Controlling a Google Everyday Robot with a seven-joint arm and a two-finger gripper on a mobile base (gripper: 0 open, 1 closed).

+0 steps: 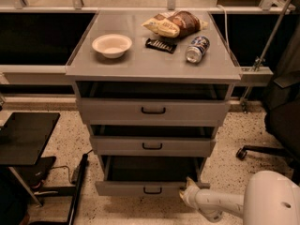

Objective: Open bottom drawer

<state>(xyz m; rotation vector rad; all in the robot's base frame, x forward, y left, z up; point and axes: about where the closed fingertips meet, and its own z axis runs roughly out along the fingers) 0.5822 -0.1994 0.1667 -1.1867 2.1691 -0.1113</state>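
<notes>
Bottom drawer (126,188) sat lowest in the grey cabinet (83,121), just above the speckled floor (243,135). Its front stood forward of the frame, with a dark opening showing behind it. Black bar handle (152,190) was at mid-front, with nothing on it.

Tool (186,193) was low at the right end of that drawer front, touching or just beside it, well off the handle. Whether it was wide or narrow: cannot tell.

Step, as judged: the pull-out phase, drawer partly open. If more travel is wanted, the next move calls for a straight draw toward the camera, level with the slides. Pulling at one end could rack the drawer. If this counts as open, a clean back-off is needed, without nudging the front inward.

Arm pose: white forearm (220,203) ran nearly level from the rounded white body (274,200) at lower right, reaching leftward, wrist low near the floor.

Middle drawer (126,146) and top drawer (117,110) also stood slightly forward. The counter (140,64) carried a bowl (111,45) and a can (197,49).
</notes>
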